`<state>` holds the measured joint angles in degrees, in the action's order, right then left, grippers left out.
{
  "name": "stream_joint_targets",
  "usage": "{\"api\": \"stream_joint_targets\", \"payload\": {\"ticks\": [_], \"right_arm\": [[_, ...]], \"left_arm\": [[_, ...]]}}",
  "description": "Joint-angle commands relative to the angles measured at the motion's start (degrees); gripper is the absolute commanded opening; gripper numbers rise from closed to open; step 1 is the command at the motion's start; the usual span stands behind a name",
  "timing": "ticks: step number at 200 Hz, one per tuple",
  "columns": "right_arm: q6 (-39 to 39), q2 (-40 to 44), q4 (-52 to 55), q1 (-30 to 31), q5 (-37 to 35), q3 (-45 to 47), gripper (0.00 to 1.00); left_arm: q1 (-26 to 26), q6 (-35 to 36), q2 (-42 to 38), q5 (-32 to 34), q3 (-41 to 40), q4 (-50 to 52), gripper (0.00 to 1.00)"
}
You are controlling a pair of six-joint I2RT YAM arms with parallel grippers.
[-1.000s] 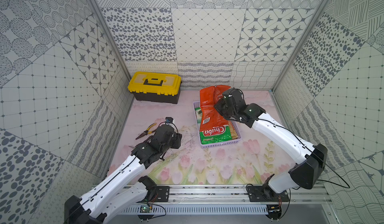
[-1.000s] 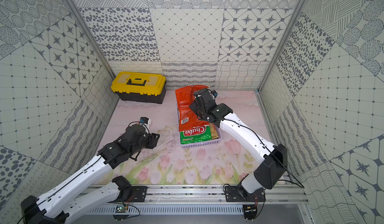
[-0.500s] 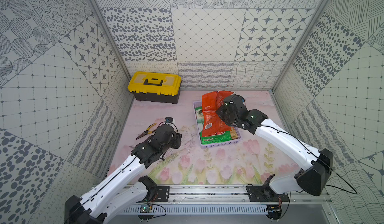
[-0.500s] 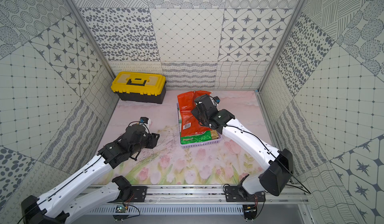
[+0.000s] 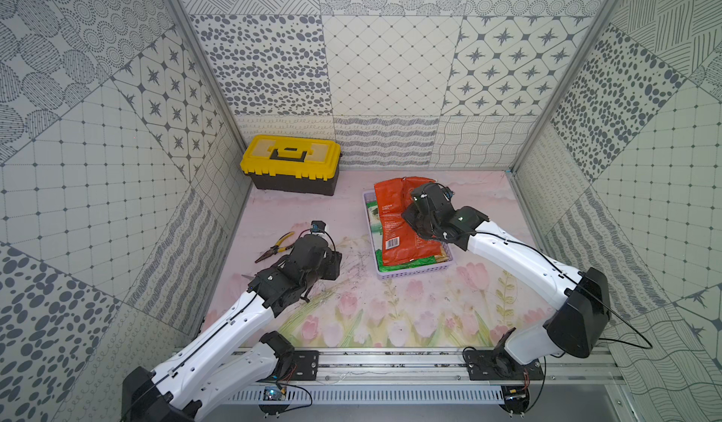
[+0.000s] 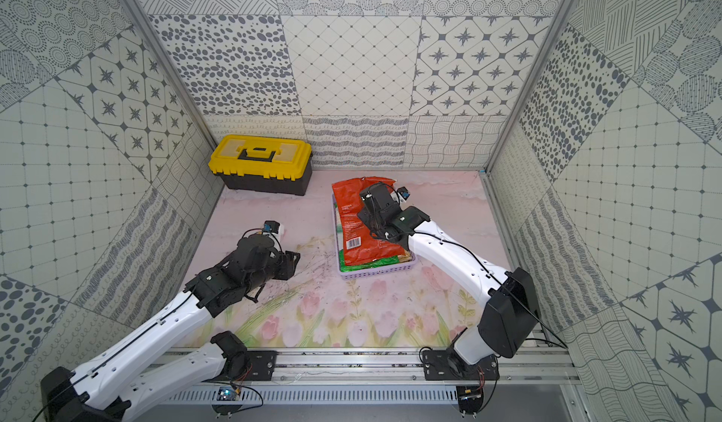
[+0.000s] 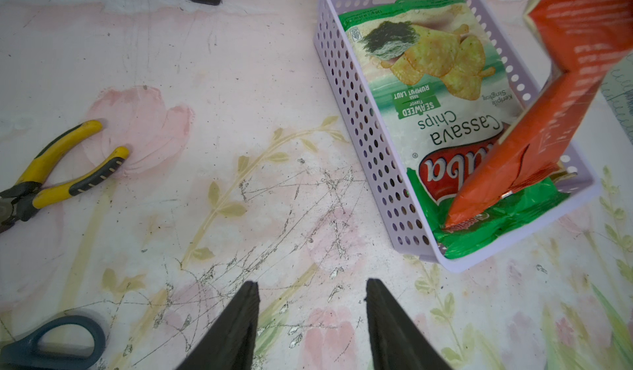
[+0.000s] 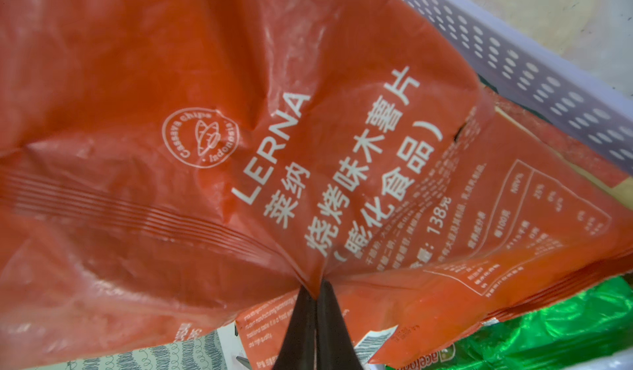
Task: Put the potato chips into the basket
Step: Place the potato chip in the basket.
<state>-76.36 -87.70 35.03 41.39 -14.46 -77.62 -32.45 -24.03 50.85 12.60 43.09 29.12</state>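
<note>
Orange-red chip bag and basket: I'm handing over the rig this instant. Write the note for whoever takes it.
Right gripper: shut on the orange-red chip bag, pinching its back panel.
Left gripper: open, empty, over the mat beside the lavender basket.
Things: the bag is tilted, its near end down on the Chuba bag in the basket, its far end held up past the far wall.
Done: Chuba bag in; what lies beneath it is mostly hidden. No bag shows outside the basket.
To do: lower the orange-red bag flat, release.
</note>
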Motion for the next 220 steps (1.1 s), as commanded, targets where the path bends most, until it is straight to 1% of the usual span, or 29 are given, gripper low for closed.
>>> {"api": "stream_joint_targets", "payload": {"ticks": [1,37,64,71,95,101,134,165,199,220], "right_arm": [[-0.57,-1.95,-1.19,-0.09,-0.87,-0.33,0.00],[-1.59,-5.24,-1.35,-1.98,0.60,-0.42,0.00],[-1.32,-8.45,-2.55,-3.78,3.16,-1.40,0.13],[-1.33,-9.40,-2.59,-4.21,3.73,-1.80,0.20],[-0.53,-12.48,-3.70,-5.04,6.10,-3.34,0.23],[-0.37,-13.24,-3.67,-5.13,6.41,-3.85,0.26],[-0.37,-16.29,-4.49,-5.32,9.88,-4.47,0.27],[-0.36,-17.76,-5.75,-4.91,12.78,-2.63,0.27],[-0.81,-18.53,-7.60,-3.11,15.00,-0.26,0.28],[-0.94,-18.60,-7.76,-1.65,15.05,0.66,0.27]], "left_arm": [[0.62,-0.05,-0.40,0.67,-0.25,-0.79,0.55],[0.62,-0.01,-0.84,0.77,-0.24,-0.74,0.55],[0.62,0.04,-0.76,0.67,-0.12,-1.00,0.55],[0.64,0.12,-0.71,0.63,-0.03,-1.00,0.55],[0.70,0.21,-0.57,0.67,0.02,-1.00,0.55],[0.59,0.30,-0.62,0.71,0.12,-0.93,0.55],[0.61,0.26,-1.35,1.41,-0.05,-0.34,0.55],[0.63,0.06,-1.93,1.71,-0.30,-0.18,0.55],[0.70,-0.22,-1.55,1.47,-0.43,-0.46,0.55],[0.63,-0.31,-1.44,1.29,-0.37,-0.54,0.55]]}}
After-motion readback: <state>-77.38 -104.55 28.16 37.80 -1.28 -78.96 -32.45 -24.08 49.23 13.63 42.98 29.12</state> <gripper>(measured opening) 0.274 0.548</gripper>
